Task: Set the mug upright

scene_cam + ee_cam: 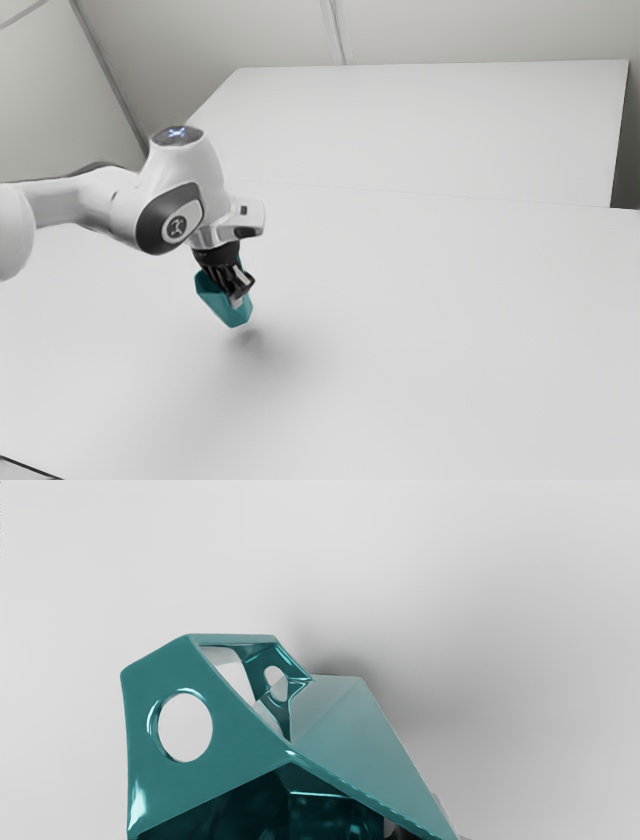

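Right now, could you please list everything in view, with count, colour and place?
Mug: one, teal, tilted in the gripper, above the table.
Table: one, white, beneath the mug and arm.
Flat panel: one, white, beyond the table's faint seam.
Walls: two, off-white, behind the panel and at the exterior view's left.
Arm: one, white with dark grey, reaching in from the exterior view's left.
Gripper: one, black with lighter fingertips, closed on the mug.
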You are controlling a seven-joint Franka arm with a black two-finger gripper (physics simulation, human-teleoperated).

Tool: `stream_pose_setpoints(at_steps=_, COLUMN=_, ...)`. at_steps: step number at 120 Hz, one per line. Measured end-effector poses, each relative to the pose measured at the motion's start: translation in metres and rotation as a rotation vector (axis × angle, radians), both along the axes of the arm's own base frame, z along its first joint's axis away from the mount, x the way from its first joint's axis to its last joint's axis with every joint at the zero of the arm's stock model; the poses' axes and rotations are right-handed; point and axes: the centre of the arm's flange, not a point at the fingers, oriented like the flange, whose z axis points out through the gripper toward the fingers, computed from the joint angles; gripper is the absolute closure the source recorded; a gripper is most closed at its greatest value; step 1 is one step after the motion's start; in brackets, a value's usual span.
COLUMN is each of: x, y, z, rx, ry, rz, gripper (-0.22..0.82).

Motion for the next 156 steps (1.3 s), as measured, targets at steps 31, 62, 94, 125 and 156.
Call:
stream_pose_setpoints(at_steps=31, x=-0.001, y=-0.001, z=-0.016, rx=-0.007, ry=-0.05, rz=0.069, gripper=0.78)
stream_pose_setpoints(at_steps=62, x=0.002, y=-0.002, z=-0.035, rx=-0.018, ry=-0.074, rz=0.125, gripper=0.78)
stream_pose_setpoints(at_steps=94, x=0.003, y=-0.002, z=-0.051, rx=-0.019, ry=-0.055, rz=0.167, gripper=0.78)
stream_pose_setpoints(at_steps=125, x=0.004, y=-0.003, z=-0.06, rx=-0.02, ry=-0.04, rz=0.193, gripper=0.71)
stream_pose_setpoints(at_steps=156, x=0.003, y=-0.005, z=-0.041, rx=-0.029, ry=-0.079, rz=0.202, gripper=0.25)
